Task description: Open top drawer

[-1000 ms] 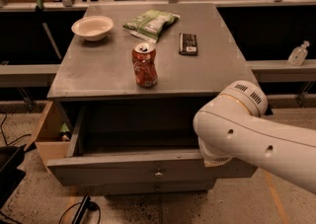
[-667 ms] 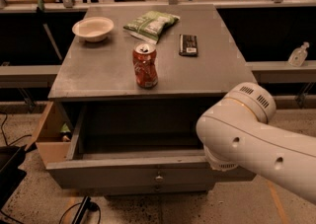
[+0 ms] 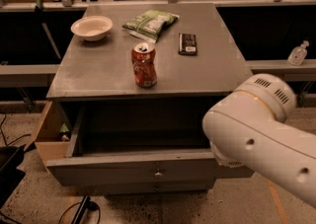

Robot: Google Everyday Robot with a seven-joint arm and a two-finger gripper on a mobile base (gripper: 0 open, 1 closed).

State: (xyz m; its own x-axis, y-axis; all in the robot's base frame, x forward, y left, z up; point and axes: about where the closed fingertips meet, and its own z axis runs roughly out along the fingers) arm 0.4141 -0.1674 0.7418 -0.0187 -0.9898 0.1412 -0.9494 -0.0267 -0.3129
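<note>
The top drawer [image 3: 123,168] of the grey cabinet [image 3: 98,77] stands pulled out toward me. Its flat grey front has a small round knob [image 3: 158,172] in the middle, and its deep interior [image 3: 143,129] is dark. My white arm [image 3: 256,139] fills the lower right and covers the drawer's right front corner. The gripper itself is hidden behind or below the arm and does not show. A narrower drawer front [image 3: 157,187] shows just under the open drawer.
On the cabinet top stand a red soda can [image 3: 143,65], a white bowl [image 3: 92,26], a green snack bag [image 3: 149,22] and a dark bar [image 3: 187,43]. A wooden box [image 3: 48,136] sits at the cabinet's left. A small bottle [image 3: 298,54] stands on the right ledge.
My arm has shifted a little to the right and away from the cabinet. The drawer stays open about the same amount.
</note>
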